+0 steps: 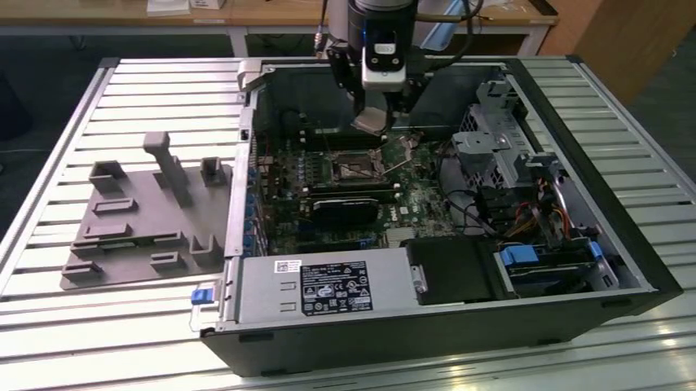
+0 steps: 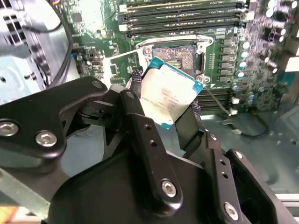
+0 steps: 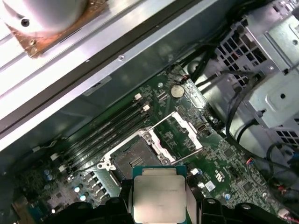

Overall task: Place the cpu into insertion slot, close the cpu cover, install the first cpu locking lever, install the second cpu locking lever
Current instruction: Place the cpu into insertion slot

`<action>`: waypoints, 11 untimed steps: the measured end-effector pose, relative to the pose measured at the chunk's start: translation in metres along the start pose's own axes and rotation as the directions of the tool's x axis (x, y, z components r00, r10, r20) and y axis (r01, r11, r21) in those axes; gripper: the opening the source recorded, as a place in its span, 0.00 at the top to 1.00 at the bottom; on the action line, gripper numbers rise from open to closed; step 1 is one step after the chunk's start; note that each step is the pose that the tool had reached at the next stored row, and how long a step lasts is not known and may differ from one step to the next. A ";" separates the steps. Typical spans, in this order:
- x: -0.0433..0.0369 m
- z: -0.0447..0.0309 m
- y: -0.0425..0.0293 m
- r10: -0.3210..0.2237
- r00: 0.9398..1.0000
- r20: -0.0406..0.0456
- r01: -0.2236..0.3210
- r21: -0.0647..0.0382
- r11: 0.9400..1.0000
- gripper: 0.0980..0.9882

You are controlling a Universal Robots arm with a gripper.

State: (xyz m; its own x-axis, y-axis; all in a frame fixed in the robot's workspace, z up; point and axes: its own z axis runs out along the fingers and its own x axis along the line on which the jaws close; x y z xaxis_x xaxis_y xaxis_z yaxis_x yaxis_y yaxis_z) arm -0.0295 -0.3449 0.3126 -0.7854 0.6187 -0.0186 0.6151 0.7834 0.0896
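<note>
Hovering above the dark, silvery-rimmed square insertion slot (image 3: 133,157), the black tool (image 2: 166,100) is clamped on opposite edges of the small flat silver-grey cpu (image 3: 159,198), which is probably light, stiff and fragile underneath.

The claw (image 2: 166,99) points down, clamped on the cpu (image 3: 159,198).
</note>
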 end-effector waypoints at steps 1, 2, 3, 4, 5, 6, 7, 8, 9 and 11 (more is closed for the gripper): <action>0.0000 0.0002 0.0000 0.018 1.000 0.002 -0.018 0.000 1.000 0.51; 0.0000 0.0003 0.0000 0.036 0.999 0.003 -0.036 0.001 0.999 0.51; 0.0000 0.0006 -0.0001 0.054 0.999 0.005 -0.054 0.001 0.999 0.51; 0.0000 0.0008 -0.0001 0.073 0.997 0.007 -0.073 0.001 0.997 0.51; 0.0000 0.0010 -0.0001 0.091 0.996 0.008 -0.091 0.001 0.996 0.51; 0.0000 0.0012 -0.0001 0.109 0.994 0.010 -0.109 0.002 0.994 0.51; 0.0000 0.0014 -0.0001 0.127 0.992 0.012 -0.127 0.002 0.992 0.51; 0.0000 0.0016 -0.0001 0.145 0.989 0.013 -0.145 0.002 0.989 0.51; 0.0000 0.0018 -0.0002 0.163 0.987 0.015 -0.163 0.002 0.987 0.51; 0.0000 0.0022 -0.0002 0.198 0.980 0.018 -0.198 0.002 0.980 0.51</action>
State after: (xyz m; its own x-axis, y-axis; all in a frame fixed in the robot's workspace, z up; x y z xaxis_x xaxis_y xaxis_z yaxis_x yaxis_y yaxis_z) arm -0.0295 -0.3449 0.3105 -0.6468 0.7624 -0.0186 0.7584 0.6456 0.0895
